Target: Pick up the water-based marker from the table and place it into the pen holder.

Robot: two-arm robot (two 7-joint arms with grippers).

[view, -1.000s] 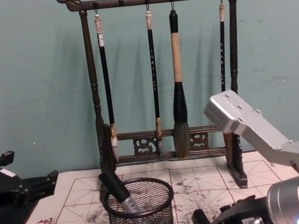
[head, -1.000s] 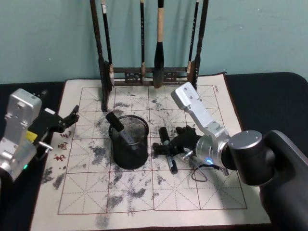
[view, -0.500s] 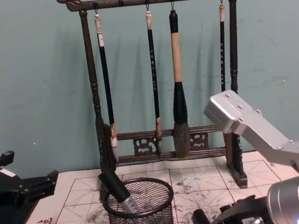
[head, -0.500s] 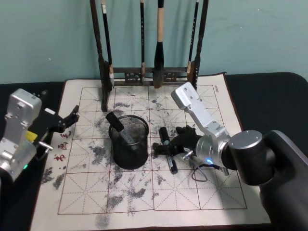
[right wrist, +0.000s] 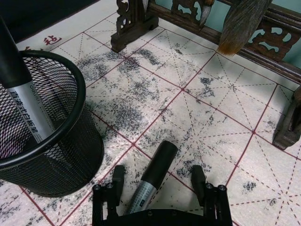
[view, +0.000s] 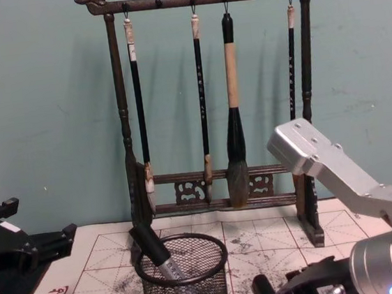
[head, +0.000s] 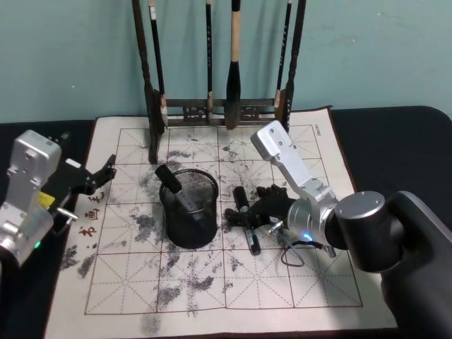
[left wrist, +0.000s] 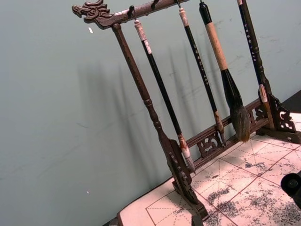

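A: Where is the water-based marker (head: 239, 194)?

B: It lies flat on the ink-stained grid mat (head: 282, 282), just right of the pen holder (head: 189, 224) and apart from it. Its black cap points toward the brush rack (head: 224, 107).

A: And the right gripper (head: 248, 214)?

B: It is low over the marker. In the right wrist view its fingers (right wrist: 118, 176) are spread wide, one on each side of the grey barrel. Neither pad presses the barrel, so it grips nothing.

A: What room is there around it?

B: The holder's wall is near on the left. The rack's base runs along the mat's far edge, well apart from the gripper. Bare mat lies open on the near side and to the right, out to the mat's dark border and the black table (head: 395, 134).

A: Is any writing readable?

B: Red brush characters (head: 90, 212) run down the mat's left margin. A second marker (right wrist: 26, 106) leans inside the holder, and its grey barrel carries large printed characters. The lying marker's label is illegible.

A: And the left gripper (head: 101, 176)?

B: It hangs at the mat's left edge with its fingers apart and nothing between them.
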